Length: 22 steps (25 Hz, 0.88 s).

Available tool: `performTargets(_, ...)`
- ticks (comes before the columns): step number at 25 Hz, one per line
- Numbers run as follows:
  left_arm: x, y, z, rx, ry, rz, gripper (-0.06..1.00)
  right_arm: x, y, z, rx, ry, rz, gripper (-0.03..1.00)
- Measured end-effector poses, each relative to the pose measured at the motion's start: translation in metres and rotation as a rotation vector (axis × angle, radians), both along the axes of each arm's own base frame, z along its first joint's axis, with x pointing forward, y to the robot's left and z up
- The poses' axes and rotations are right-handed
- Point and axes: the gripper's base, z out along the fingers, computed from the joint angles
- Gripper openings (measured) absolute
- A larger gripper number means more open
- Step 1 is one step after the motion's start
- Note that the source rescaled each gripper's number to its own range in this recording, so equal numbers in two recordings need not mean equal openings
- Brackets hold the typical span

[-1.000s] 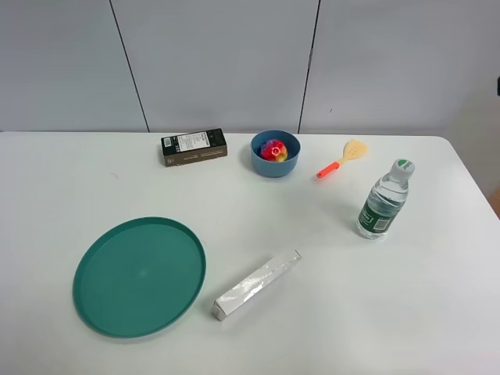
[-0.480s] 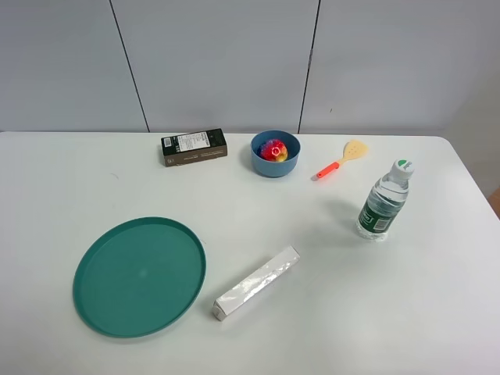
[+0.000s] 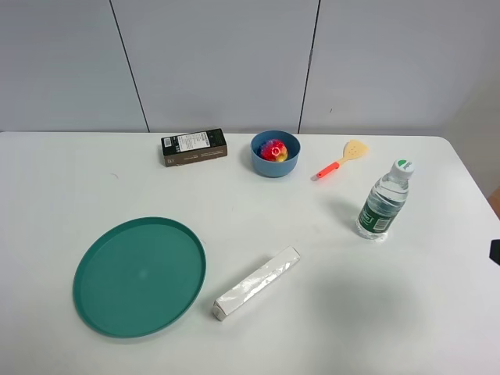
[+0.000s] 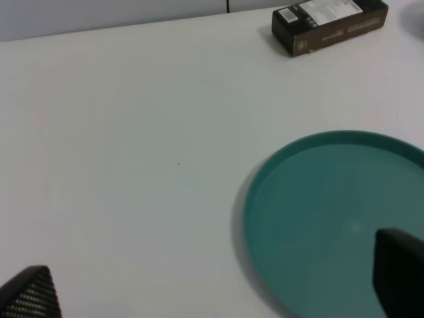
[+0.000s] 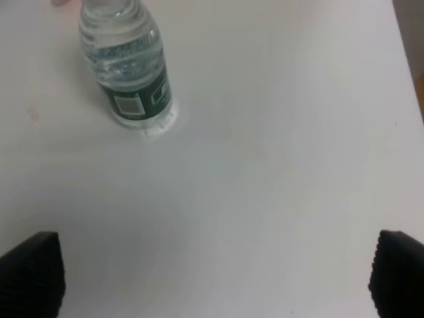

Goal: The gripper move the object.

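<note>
The rainbow ball (image 3: 273, 150) lies inside the blue bowl (image 3: 271, 168) at the back middle of the table. Neither wrist view shows it. My left gripper (image 4: 212, 295) is open and empty, its dark fingertips (image 4: 397, 275) wide apart above the table beside the green plate (image 4: 331, 218). My right gripper (image 5: 212, 275) is open and empty, its fingertips (image 5: 30, 271) wide apart over bare table near the water bottle (image 5: 126, 63). Only a dark bit of the right arm (image 3: 495, 251) shows at the right edge of the exterior view. Both grippers are far from the ball.
A dark carton (image 3: 194, 147) lies left of the bowl. A yellow spatula with an orange handle (image 3: 341, 160) lies right of it. The water bottle (image 3: 384, 201) stands at the right. The green plate (image 3: 139, 275) and a silver box (image 3: 258, 283) lie at the front.
A dark bit of the right arm now shows low at the right edge of the exterior view. The objects on the table have not moved.
</note>
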Motion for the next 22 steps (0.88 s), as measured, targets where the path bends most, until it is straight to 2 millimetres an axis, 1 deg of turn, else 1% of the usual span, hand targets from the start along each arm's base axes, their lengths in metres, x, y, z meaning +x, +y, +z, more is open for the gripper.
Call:
performTargets(11, 0.000, 0.000, 0.000, 0.000, 0.000, 0.000, 1.00, -0.030, 0.002, -0.006, 0.004, -0.016, -0.004, 0.76)
performTargets(16, 0.000, 0.000, 0.000, -0.001, 0.000, 0.000, 1.00, -0.041, 0.002, -0.016, 0.000, -0.076, -0.004, 0.76)
performTargets(19, 0.000, 0.000, 0.000, -0.001, 0.000, 0.000, 1.00, -0.047, 0.002, -0.016, -0.003, -0.135, -0.005, 0.76)
performTargets(22, 0.000, 0.000, 0.000, -0.001, 0.000, 0.000, 1.00, -0.050, 0.002, -0.016, -0.008, -0.157, -0.013, 0.76)
